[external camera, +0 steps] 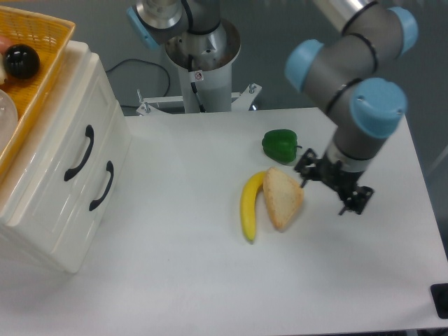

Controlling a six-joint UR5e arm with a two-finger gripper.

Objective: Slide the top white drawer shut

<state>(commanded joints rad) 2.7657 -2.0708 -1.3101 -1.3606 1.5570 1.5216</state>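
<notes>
White top drawer point(70, 150) sits flush (closed); end effector point(334, 184) beside bread point(283, 198).

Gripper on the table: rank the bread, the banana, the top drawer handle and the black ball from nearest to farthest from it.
From the gripper:
1. Bread, just beside it, toward the cabinet.
2. Banana, on the bread's far side.
3. Top drawer handle, on the cabinet front.
4. Black ball, in the basket at the far corner.
</notes>
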